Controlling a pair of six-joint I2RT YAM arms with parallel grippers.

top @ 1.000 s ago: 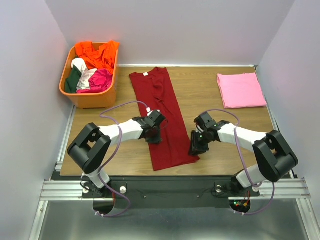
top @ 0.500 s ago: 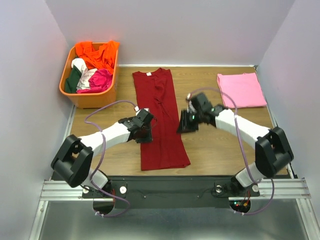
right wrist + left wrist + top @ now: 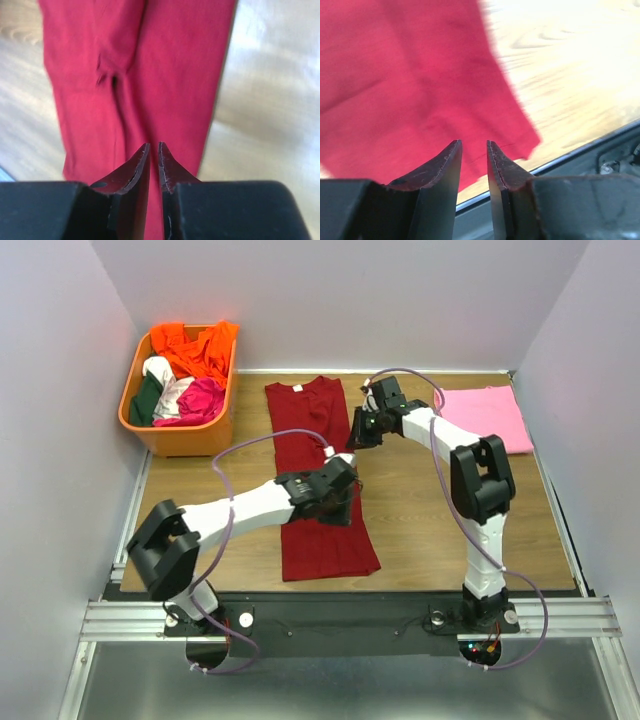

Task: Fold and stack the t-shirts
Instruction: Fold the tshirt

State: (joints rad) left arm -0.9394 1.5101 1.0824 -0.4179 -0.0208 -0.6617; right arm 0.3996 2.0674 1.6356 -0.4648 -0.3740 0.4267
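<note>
Moved: right gripper (image 3: pixel 154 144) is swung from the strip's near right corner up to its far right edge, near the collar; left gripper (image 3: pixel 474 142) is carried across from the left edge to the right side of the mid-section.
Cloth: dark red cotton t-shirt (image 3: pixel 320 480), folded lengthwise into a long strip, is laid flat on the wooden table (image 3: pixel 420 510), collar far, near end swung to the left.
Tools: nothing is gripped; left jaws are narrowly parted, right jaws almost together.
Meaning: a re-grip for the crosswise fold is judged next.
Stack: folded light pink t-shirt (image 3: pixel 485 420) is parked far right, well apart.
Writing: small white neck label (image 3: pixel 295 388) is seen; nothing can be read.
</note>
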